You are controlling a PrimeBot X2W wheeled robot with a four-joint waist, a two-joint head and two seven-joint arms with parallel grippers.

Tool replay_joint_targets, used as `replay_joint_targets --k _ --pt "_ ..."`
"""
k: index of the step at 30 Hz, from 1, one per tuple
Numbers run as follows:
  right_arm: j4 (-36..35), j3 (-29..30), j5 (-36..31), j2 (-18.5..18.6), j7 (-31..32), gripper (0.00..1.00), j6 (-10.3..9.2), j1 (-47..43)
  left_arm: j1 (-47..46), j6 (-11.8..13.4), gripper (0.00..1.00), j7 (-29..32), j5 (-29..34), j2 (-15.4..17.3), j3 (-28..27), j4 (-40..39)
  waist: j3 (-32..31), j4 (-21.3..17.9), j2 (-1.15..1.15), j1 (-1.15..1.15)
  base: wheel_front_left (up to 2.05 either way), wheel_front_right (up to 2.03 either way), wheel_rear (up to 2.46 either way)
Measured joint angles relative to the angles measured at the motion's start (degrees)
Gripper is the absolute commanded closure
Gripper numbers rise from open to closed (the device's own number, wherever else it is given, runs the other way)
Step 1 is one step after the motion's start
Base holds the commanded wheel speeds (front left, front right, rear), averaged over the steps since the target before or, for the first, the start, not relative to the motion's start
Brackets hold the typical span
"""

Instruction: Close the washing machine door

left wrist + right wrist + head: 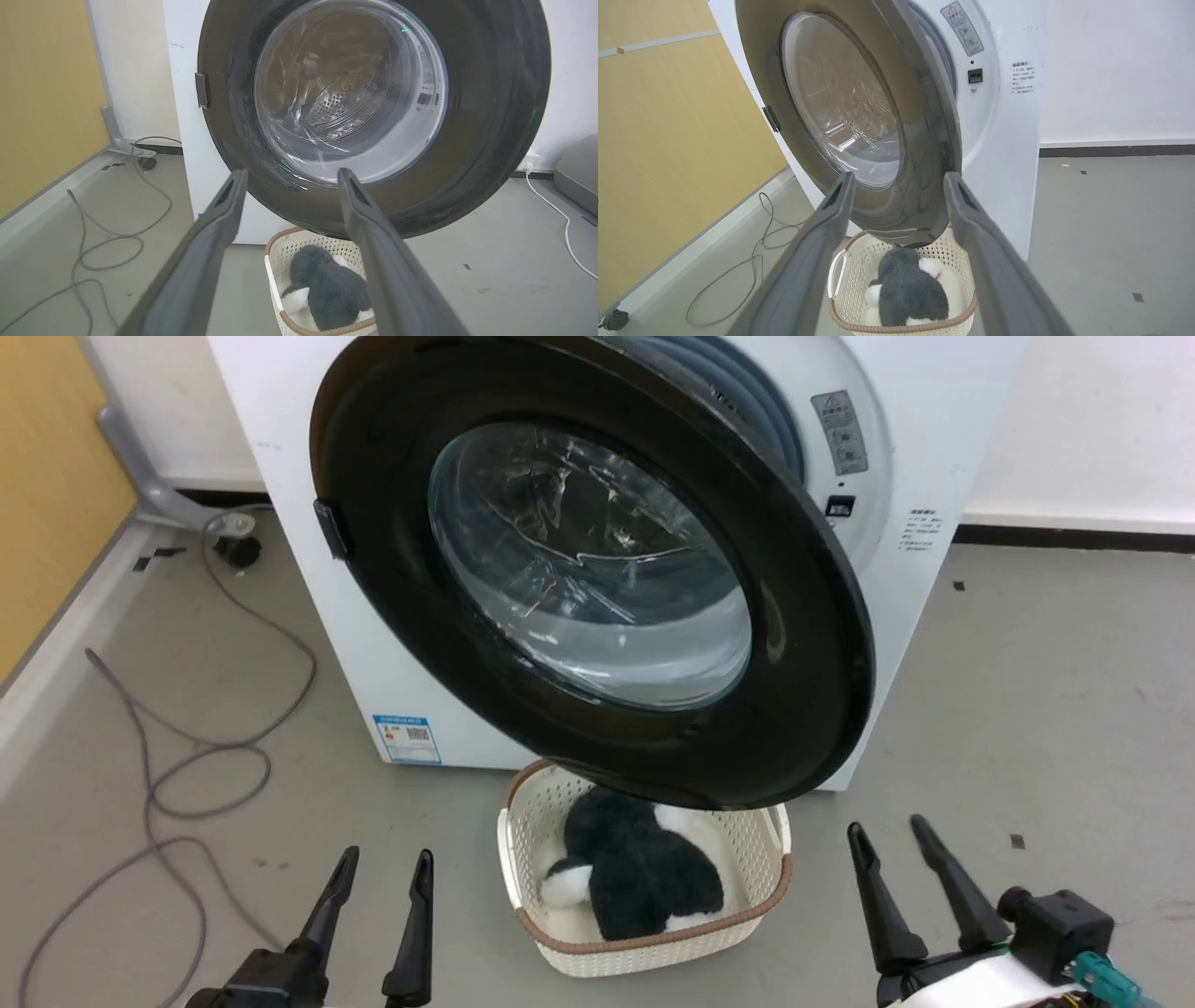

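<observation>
While the head view is showing the washing machine door point(597, 569) standing ajar off the washing machine point(327, 663), above a cream basket point(532, 896), the left claw point(387, 851) and right claw point(886, 824) are sitting low, empty, fingers spread, well apart from it. Left wrist view is facing the door's outer face between wide fingers. Right wrist view is catching its free edge; I am judging the door stiff and free-swinging, and a flat push on the black rim as safer than one on the slick, breakable glass.

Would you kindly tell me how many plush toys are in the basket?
1: a black-and-white plush lies in the basket below the open door; others may be hidden under it.
</observation>
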State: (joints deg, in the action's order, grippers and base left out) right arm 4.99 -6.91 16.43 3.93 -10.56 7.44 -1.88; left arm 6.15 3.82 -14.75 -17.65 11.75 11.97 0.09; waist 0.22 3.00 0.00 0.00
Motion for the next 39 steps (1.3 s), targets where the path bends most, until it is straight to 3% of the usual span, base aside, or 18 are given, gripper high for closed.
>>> replay_joint_targets --k 1,2,9,18,26,39 --pt "-0.02 -0.48 -0.11 0.32 0.29 0.88 0.0 0.01 -0.01 -0.3 0.0 0.0 0.35 -0.18 -0.04 0.1 0.26 0.16 0.0 0.0 0.0 0.0 0.0" --pt "-0.04 -0.91 -0.25 0.7 0.47 1.0 0.0 0.02 -0.02 -0.53 0.0 0.0 0.7 -0.34 -0.14 0.15 0.56 0.34 0.0 0.0 0.0 0.0 0.0" --pt "-0.54 -5.12 -0.38 4.75 1.86 1.0 0.0 2.63 -1.49 -1.91 0.0 0.0 3.03 -2.1 -0.92 -0.18 3.95 1.92 0.0 0.0 0.0 0.0 0.0" --pt "1.9 -11.09 2.83 12.98 5.57 1.0 0.0 14.97 -4.95 -3.53 0.0 0.0 5.15 -4.56 -1.44 -0.73 10.33 4.73 0.0 0.01 0.0 0.0 0.0" --pt "7.67 -10.57 9.04 18.11 7.98 1.0 0.01 26.38 -7.58 -5.02 0.0 0.0 5.99 -6.36 -1.79 -0.12 14.86 7.22 0.0 0.01 0.0 0.0 0.0" --pt "19.13 -8.34 15.32 21.56 11.88 1.0 0.15 45.34 -11.67 -6.54 0.0 0.0 6.49 -8.04 -3.34 -0.51 21.45 10.18 0.0 0.01 0.0 0.0 0.0"
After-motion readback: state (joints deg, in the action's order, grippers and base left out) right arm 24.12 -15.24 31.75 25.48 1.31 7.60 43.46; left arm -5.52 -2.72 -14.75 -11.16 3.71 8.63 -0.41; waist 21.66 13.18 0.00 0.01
